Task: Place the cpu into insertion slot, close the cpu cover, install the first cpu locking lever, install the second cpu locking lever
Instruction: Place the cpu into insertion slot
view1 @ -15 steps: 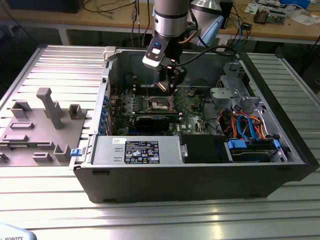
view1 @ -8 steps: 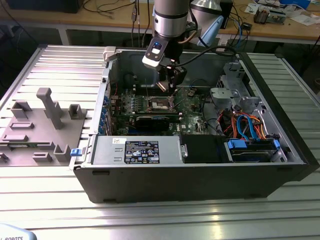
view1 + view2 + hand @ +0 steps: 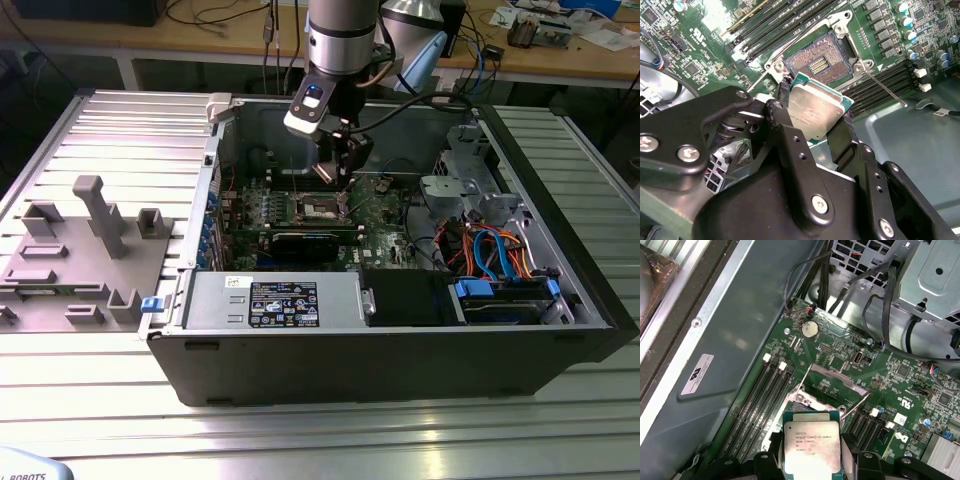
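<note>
**Second wrist view: cpu gripped over the bare insertion slot**

The cpu (image 3: 816, 114) is held by its opposite edges between the two black fingers (image 3: 782, 117) of the gripper (image 3: 817, 100), so the jaws are about half open on the chip. Its silver-grey metal top is turned toward the camera and its green edge is seen along the far side. The chip is not seated: it is carried just short of the insertion slot (image 3: 815, 61), whose gold contact field is left uncovered. A thin wire locking lever (image 3: 885, 89) is seen swung out from the slot's corner, across the long black memory slots (image 3: 880, 82).

In the first wrist view the same chip is seen in front of the slot, most of which is hidden behind it. The cpu cover (image 3: 840, 376) is seen raised beyond the slot, with the green board (image 3: 890, 390) visible through its square opening.

In the exterior view the gripper is lowered into the open computer case (image 3: 400, 340), which is laid on its side on a slatted metal table (image 3: 100, 130). Its tip is placed over the board, near the slot.
</note>
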`<state>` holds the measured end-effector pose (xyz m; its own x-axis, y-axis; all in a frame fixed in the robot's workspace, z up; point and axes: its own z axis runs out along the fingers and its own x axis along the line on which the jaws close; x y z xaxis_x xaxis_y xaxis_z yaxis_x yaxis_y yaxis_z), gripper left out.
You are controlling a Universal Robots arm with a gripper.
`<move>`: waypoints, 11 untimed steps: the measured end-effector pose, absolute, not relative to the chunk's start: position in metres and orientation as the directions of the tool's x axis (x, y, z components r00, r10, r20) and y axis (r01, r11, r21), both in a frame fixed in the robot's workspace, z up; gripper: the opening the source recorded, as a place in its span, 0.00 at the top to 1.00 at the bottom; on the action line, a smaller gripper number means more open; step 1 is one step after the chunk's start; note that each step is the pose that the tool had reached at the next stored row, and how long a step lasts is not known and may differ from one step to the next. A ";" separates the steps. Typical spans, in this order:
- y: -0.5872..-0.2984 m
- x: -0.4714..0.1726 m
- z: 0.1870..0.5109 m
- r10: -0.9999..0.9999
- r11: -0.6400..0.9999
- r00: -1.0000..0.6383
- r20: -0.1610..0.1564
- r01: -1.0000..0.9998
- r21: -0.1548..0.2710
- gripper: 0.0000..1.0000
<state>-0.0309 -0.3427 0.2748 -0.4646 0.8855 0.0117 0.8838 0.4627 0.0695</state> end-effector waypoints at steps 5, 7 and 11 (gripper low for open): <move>-0.343 -0.031 0.275 0.889 0.455 -0.457 0.012 0.888 0.069 0.45; -0.343 -0.031 0.275 0.891 0.453 -0.454 0.012 0.889 0.069 0.45; -0.343 -0.031 0.275 0.893 0.448 -0.450 0.012 0.891 0.070 0.45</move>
<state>-0.0309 -0.3427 0.2746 -0.4499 0.8930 0.0117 0.8913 0.4481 0.0695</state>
